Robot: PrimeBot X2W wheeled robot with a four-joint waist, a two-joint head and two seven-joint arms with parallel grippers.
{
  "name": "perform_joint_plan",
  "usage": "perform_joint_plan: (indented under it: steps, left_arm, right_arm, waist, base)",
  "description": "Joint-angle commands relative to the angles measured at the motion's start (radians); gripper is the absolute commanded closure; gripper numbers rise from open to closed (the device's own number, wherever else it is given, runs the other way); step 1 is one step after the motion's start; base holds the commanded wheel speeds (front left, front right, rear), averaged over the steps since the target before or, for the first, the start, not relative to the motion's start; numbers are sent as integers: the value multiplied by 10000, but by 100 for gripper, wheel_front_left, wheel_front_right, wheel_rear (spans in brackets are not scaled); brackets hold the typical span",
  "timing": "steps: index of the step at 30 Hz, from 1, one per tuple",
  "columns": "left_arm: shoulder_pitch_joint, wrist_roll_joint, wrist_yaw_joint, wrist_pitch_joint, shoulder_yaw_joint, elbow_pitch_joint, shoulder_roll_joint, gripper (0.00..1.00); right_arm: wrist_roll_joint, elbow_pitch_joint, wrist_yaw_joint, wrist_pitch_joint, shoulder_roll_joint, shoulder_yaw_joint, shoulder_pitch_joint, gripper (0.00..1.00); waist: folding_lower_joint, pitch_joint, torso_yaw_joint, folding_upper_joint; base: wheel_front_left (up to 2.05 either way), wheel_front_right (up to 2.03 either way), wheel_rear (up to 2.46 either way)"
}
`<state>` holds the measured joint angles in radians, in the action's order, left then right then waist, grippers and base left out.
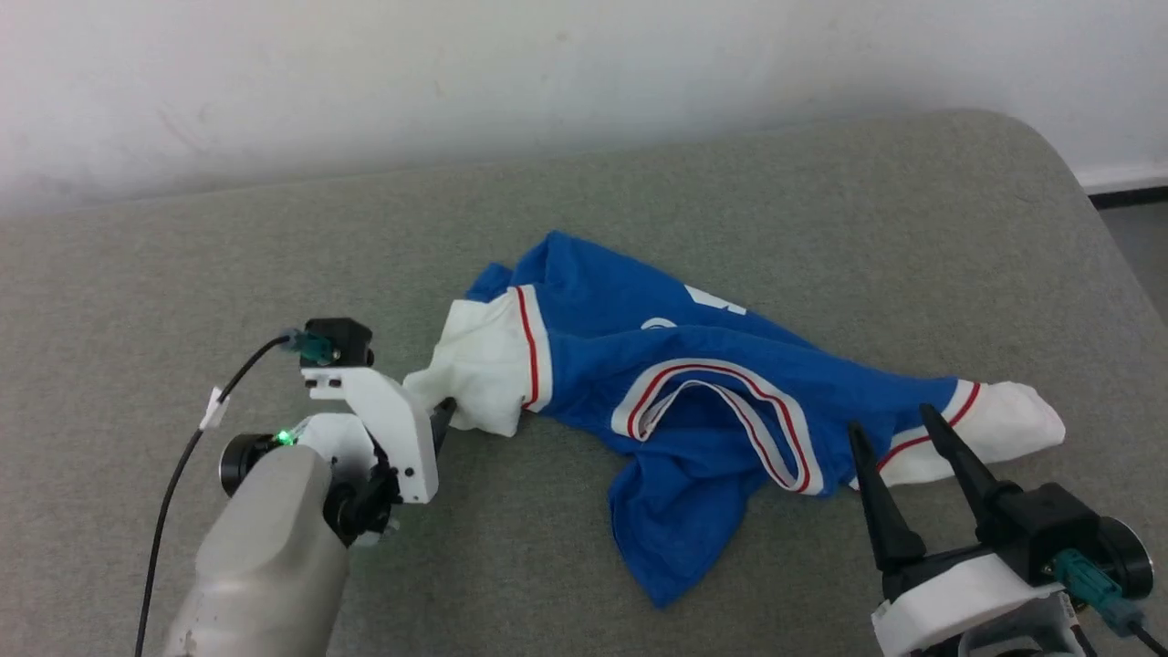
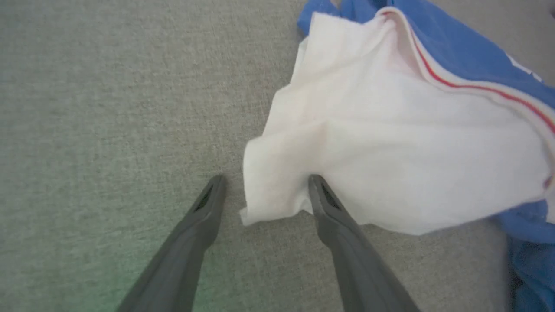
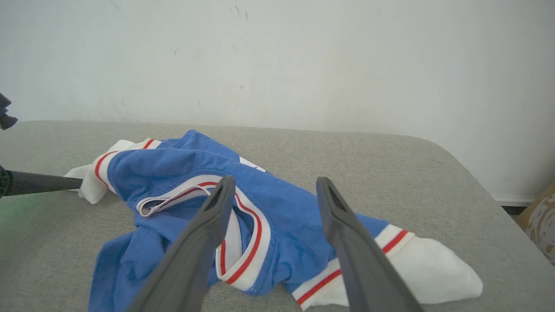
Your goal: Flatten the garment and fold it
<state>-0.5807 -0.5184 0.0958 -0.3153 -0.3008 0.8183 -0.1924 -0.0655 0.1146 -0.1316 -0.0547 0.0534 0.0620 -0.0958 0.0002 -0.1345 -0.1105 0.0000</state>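
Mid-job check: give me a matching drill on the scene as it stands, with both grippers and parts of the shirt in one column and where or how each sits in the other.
Things
1. left gripper
2. right gripper
3. collar
4. white lettering

States
A. white band with red stripes, lying open in the middle of the garment
B. jaws open, a corner of a white sleeve between them
C. partly hidden by a fold, beyond the collar
D. jaws open, near the other white sleeve, gripping nothing

Pairs: 1-B, 2-D, 3-A, 4-C
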Motion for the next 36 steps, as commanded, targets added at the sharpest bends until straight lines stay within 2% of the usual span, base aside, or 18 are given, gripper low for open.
perform_joint_plan:
  steps: [1,6,8,9,11,13,18,21,24,28,32,36]
  left_arm:
    - [-202,46,76,-264,-189,329,18,0]
    - [-462,308,296,-1946,-1321,1477,204,0]
    - [-355,134,334,-2535,-1744,1589,385,63]
    - [-258,-50,339,-2705,-1982,1472,468,100]
    - [-82,-377,343,-2669,-2435,1046,373,100]
    - [50,-687,345,-2176,-2608,591,95,100]
    - [185,-909,339,-305,-2283,-438,-797,100]
    - [344,-994,222,244,-1972,-896,-1130,100]
    - [781,-1160,-163,866,-1442,-1812,-1640,100]
    - [1860,-1504,-905,1204,-666,-3269,-2345,100]
    - [3593,-1966,-2001,992,148,-4810,-2964,100]
    - [5459,-2481,-2944,699,807,-5860,-3252,100]
  right_arm:
    - [-69,-49,9,-69,-29,-24,164,0]
    - [-164,-216,9,-109,-30,-39,218,0]
    - [-215,-287,9,-118,-30,-42,240,0]
    - [-225,-309,9,-130,-30,-54,246,0]
    - [-291,-374,9,-139,-31,-94,234,0]
    - [-331,-431,9,-140,-31,-156,182,0]
    - [-433,-555,9,-106,-31,-458,-60,0]
    - [-472,-593,9,-69,-31,-583,-170,0]
    - [-543,-638,9,5,-31,-798,-332,0]
    - [-545,-715,9,93,-31,-1059,-455,0]
    - [-476,-699,9,224,-31,-1286,-564,0]
    - [-482,-724,9,310,-31,-1452,-639,0]
  waist:
    - [-2,-234,-229,0]
    - [-2,-252,-288,0]
    - [-2,-185,-304,0]
    - [-2,-152,-308,0]
    - [-2,-65,-299,0]
    - [-2,46,-251,0]
    - [-2,392,57,0]
    - [-2,564,213,0]
    - [-2,782,460,0]
    - [-2,1011,695,0]
    - [-2,1152,820,0]
    - [-2,1205,885,0]
  base:
    - [0,0,0]
    - [0,0,0]
    - [0,0,0]
    - [0,0,0]
    - [0,0,0]
    - [0,0,0]
    - [0,0,0]
    - [0,0,0]
    - [0,0,0]
    - [0,0,0]
    - [0,0,0]
    - [0,0,0]
